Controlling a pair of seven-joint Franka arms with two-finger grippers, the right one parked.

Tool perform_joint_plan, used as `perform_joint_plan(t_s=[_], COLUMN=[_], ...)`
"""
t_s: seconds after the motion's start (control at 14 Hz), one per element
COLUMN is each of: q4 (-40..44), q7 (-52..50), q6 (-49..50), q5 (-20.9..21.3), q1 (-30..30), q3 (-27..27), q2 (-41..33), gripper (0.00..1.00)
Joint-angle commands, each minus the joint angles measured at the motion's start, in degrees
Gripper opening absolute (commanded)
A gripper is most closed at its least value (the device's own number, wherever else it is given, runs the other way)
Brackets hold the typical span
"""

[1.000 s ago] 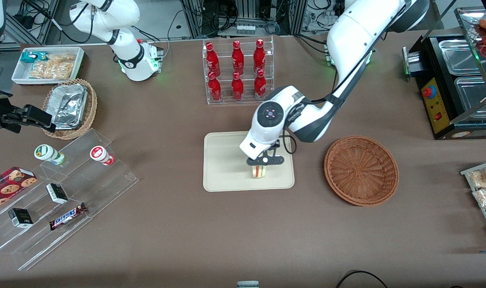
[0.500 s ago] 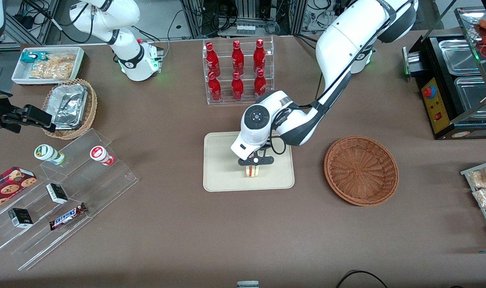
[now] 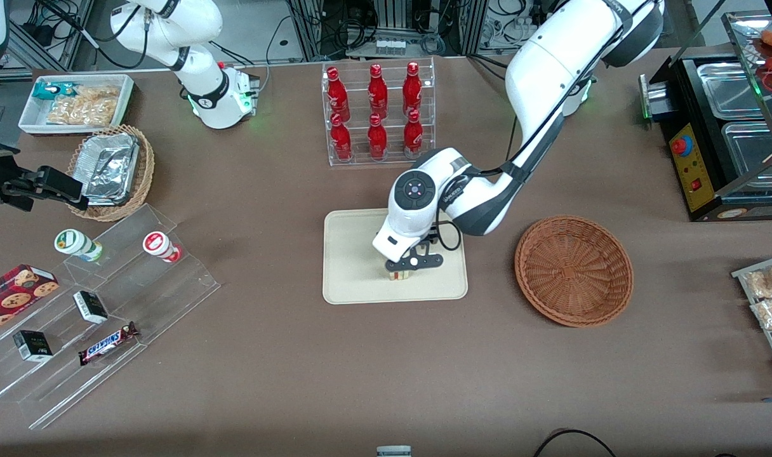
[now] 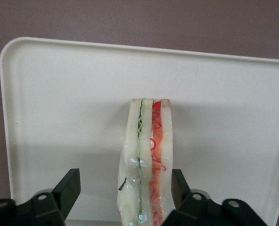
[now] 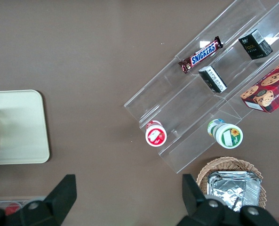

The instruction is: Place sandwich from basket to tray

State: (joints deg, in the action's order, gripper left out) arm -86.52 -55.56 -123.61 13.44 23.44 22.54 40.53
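The sandwich [image 4: 146, 160], a white wedge with green and red filling in clear wrap, stands on edge on the cream tray [image 4: 59, 117]. My left gripper [image 4: 125, 183] is open around it. One finger lies close against the red-filling side, and the other stands clear of the bread with a gap. In the front view the gripper [image 3: 406, 270] hangs low over the tray [image 3: 354, 254], and only a bit of the sandwich [image 3: 399, 275] shows under it. The reddish-brown basket [image 3: 573, 270] sits empty beside the tray, toward the working arm's end.
A clear rack of red bottles [image 3: 377, 114] stands farther from the camera than the tray. Acrylic steps with snacks [image 3: 100, 311], a tan basket of foil containers [image 3: 110, 171] and a white snack bin [image 3: 75, 105] lie toward the parked arm's end. A black appliance [image 3: 722, 133] is at the working arm's end.
The gripper with the sandwich shifted a little over the tray and came lower, its wrist turning slightly. Less of the sandwich shows beneath it now.
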Motion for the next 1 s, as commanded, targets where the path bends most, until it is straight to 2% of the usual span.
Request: perform_joint_plan(t_s=[0.0,0.43,0.57,0.79,0.93], q4=[-1.19,-2.69,-2.60,-1.72,1.25], q7=[-0.78,7.38,13.07,22.21,28.02], q6=[1.09,12.59,17.41,22.87,29.01], q5=[1.15,-1.04,-1.40,-5.33,-6.14], q1=[0.73,-6.73,-9.28,-13.93,-15.87], q3=[-3.11,-3.91,-3.91,-3.91,-4.00], q2=[-4.74,-15.99,-18.81,-22.93,-24.61], gripper=[1.00,1.00,1.00,1.00,1.00])
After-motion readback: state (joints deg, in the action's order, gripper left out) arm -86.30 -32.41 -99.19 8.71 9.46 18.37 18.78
